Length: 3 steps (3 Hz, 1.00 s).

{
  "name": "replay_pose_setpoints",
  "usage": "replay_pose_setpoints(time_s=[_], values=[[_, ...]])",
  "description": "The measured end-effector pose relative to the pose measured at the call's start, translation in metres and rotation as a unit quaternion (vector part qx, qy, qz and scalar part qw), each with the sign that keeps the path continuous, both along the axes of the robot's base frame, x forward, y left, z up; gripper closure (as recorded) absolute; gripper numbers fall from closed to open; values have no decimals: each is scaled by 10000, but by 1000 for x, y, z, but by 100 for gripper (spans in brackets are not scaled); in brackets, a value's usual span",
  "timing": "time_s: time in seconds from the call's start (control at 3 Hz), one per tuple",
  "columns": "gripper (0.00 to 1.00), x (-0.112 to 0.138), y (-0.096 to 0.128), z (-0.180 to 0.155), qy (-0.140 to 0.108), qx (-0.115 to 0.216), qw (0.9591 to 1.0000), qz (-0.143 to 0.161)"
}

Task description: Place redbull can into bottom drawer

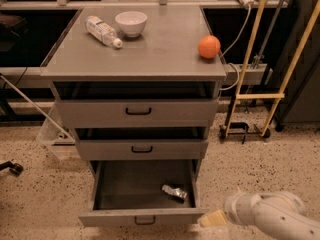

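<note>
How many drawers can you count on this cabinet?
3: top drawer, middle drawer, and bottom drawer pulled open, holding the redbull can. None seems hidden. The gripper sits by its front right corner.

Grey cabinet top, plastic bottle, white bowl, orange ball
</note>
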State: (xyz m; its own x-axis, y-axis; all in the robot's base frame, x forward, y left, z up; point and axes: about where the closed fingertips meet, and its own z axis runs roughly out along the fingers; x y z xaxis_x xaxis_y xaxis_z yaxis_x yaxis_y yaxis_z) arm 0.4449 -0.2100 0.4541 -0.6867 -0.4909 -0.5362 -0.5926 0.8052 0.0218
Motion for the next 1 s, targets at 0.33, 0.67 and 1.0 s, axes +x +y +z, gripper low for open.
replay_pose_setpoints(time_s=[0.33,0.67,1.0], values=[[0,-30,-35,20,-90,-216,9994,-269],[0,-29,-35,20,-94,-215,9994,-270],[0,-27,-32,30,-255,9,9990,-369]])
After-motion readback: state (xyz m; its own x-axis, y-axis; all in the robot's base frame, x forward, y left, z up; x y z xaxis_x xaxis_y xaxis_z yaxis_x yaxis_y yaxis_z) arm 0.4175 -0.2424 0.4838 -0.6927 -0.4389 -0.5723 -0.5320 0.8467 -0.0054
